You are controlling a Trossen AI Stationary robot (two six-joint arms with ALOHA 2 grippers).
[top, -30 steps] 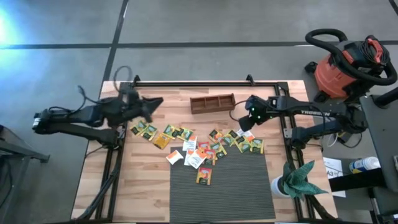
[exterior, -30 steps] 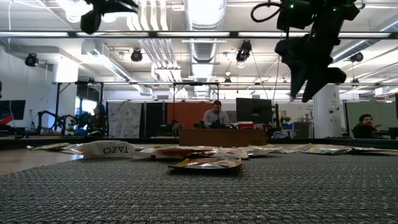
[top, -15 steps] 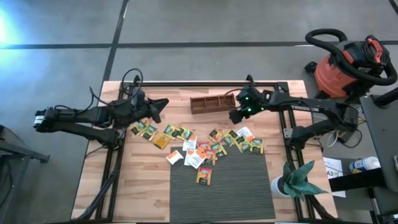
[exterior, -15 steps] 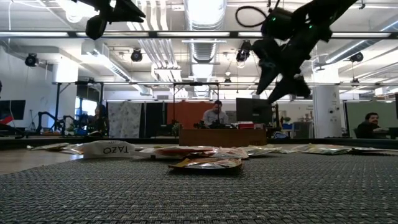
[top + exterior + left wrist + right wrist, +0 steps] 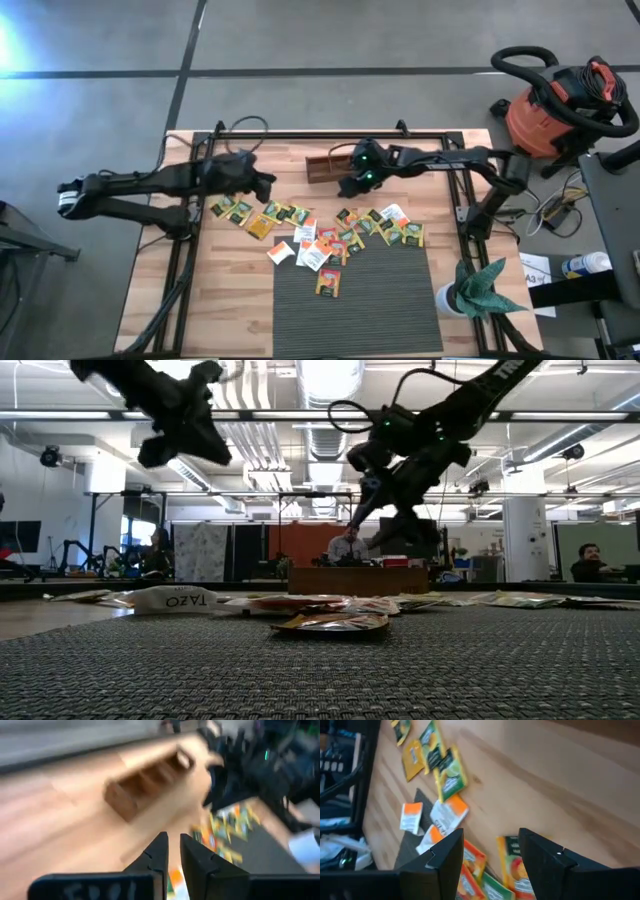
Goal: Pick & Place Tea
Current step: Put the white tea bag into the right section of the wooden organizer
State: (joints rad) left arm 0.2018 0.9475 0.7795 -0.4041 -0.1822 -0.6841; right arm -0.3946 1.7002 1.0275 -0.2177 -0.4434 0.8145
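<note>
Overhead: right gripper [image 5: 347,187] part open, empty, just beside wooden tray [image 5: 325,166]; left gripper [image 5: 262,183] nearly closed, empty, left of tray; tea sachets [image 5: 318,240] scattered on surface [image 5: 240,300] below tray.

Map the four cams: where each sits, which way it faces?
High: overhead, straight down; both arms, tea sachets, wooden tray.
Low: table height, level across mat into room; both arms overhead.
Left wrist: past own near-shut fingers toward tray.
Right wrist: past own open fingers onto sachets.
Shared: sachets in all four.
</note>
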